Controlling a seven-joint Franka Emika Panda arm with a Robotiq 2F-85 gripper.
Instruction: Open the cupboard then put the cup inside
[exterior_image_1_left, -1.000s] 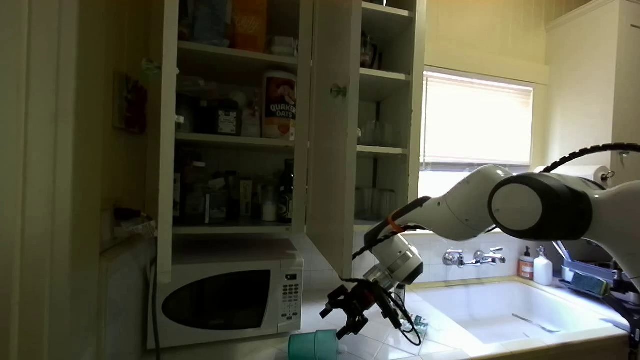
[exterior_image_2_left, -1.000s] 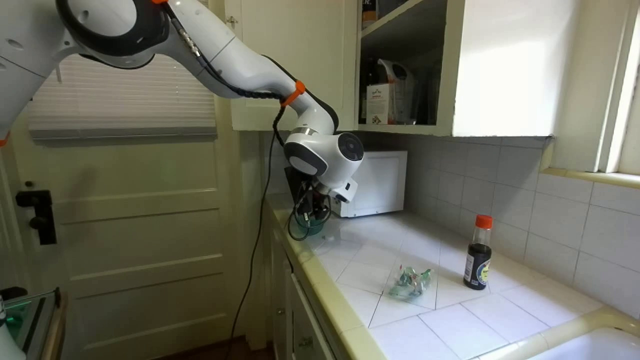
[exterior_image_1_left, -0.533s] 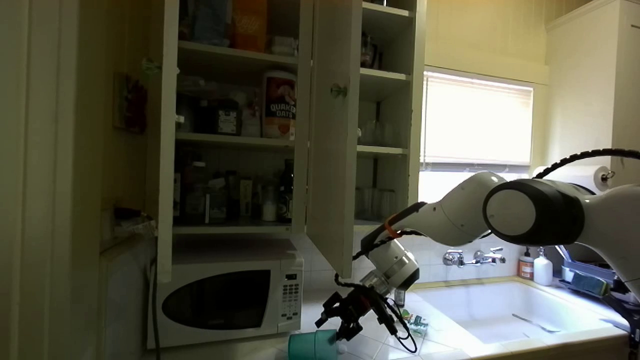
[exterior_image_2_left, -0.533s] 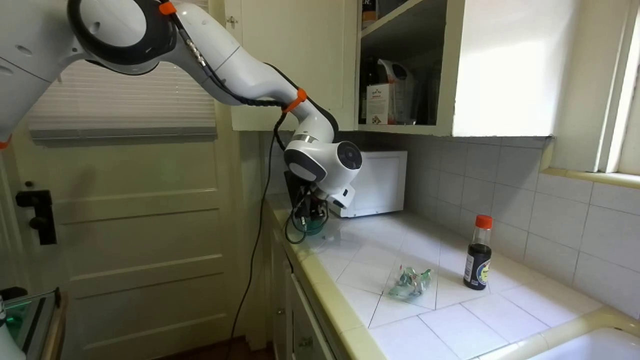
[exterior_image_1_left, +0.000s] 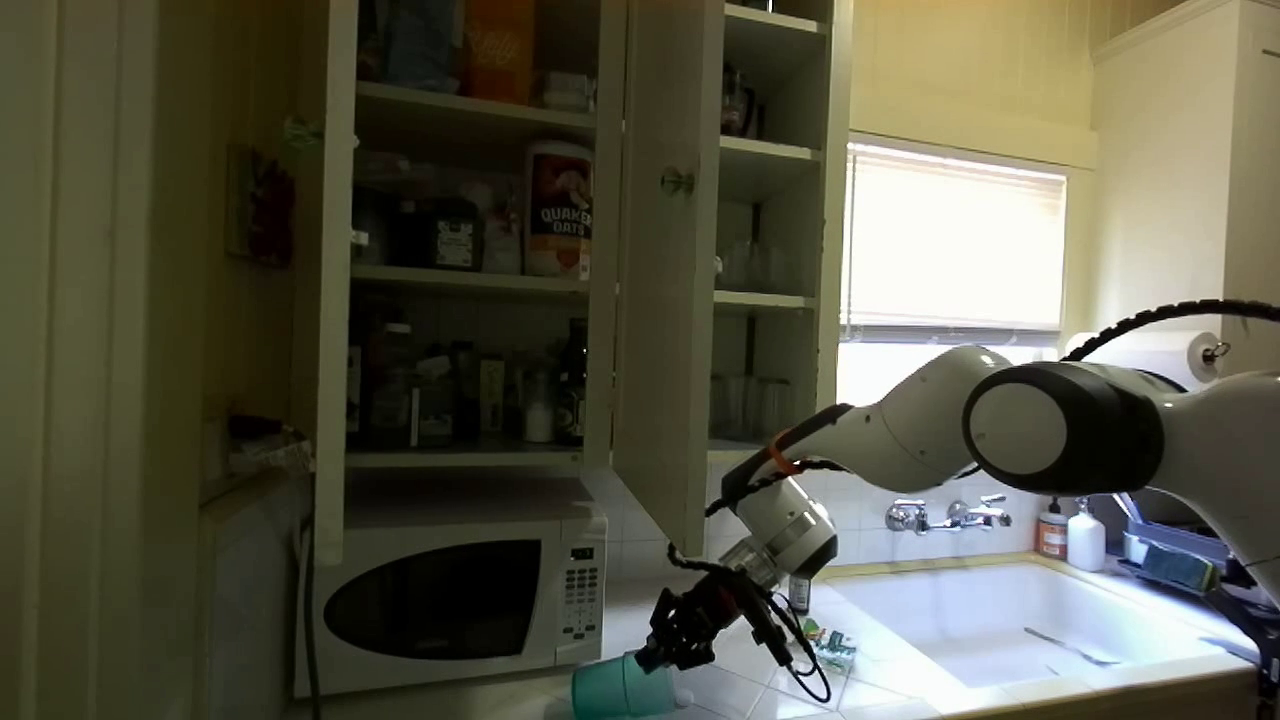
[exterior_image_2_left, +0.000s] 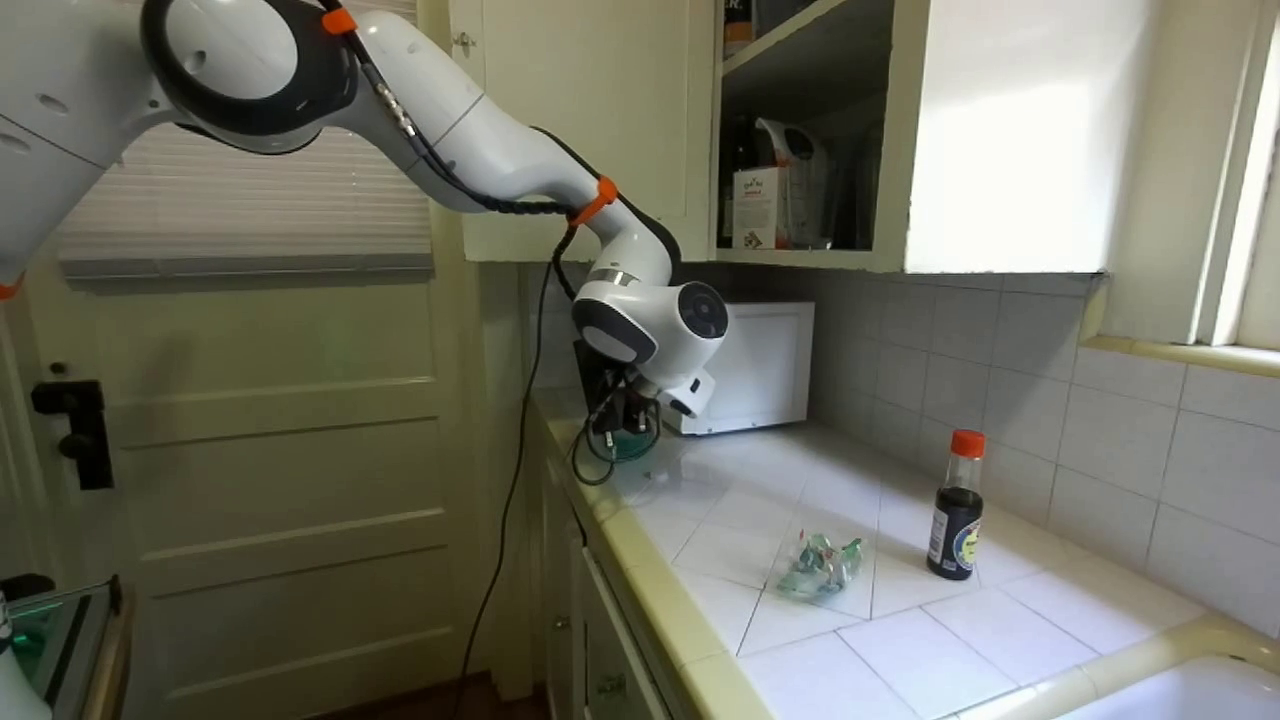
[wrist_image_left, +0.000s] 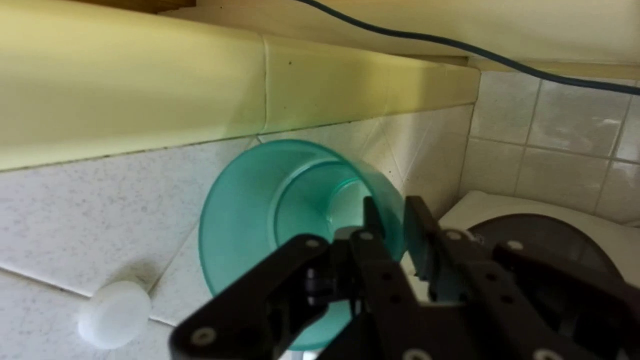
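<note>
The cup (exterior_image_1_left: 612, 690), a translucent teal tumbler, lies on its side on the counter, its mouth facing my gripper (exterior_image_1_left: 655, 655). Looking down into it in the wrist view, I see the cup (wrist_image_left: 235, 215) with one finger inside and one outside, so my gripper (wrist_image_left: 392, 215) is closing on its wall near the rim. Cables partly hide the cup (exterior_image_2_left: 641, 441) in an exterior view. The cupboard's door (exterior_image_1_left: 660, 330) stands swung out, showing white shelves (exterior_image_1_left: 765, 299) with a few glasses.
A microwave (exterior_image_1_left: 450, 600) stands behind the cup, below an open compartment of boxes and bottles (exterior_image_1_left: 470, 380). The yellow counter edge (wrist_image_left: 200, 85) runs close beside the cup. A small white knob-like thing (wrist_image_left: 115, 315), a plastic bag (exterior_image_2_left: 820, 566) and a sauce bottle (exterior_image_2_left: 955, 530) share the counter.
My gripper has moved slightly down and left to the cup, and its jaws are coming together around the wall. The cup has shifted and tilted a little. The cupboard door has not moved.
</note>
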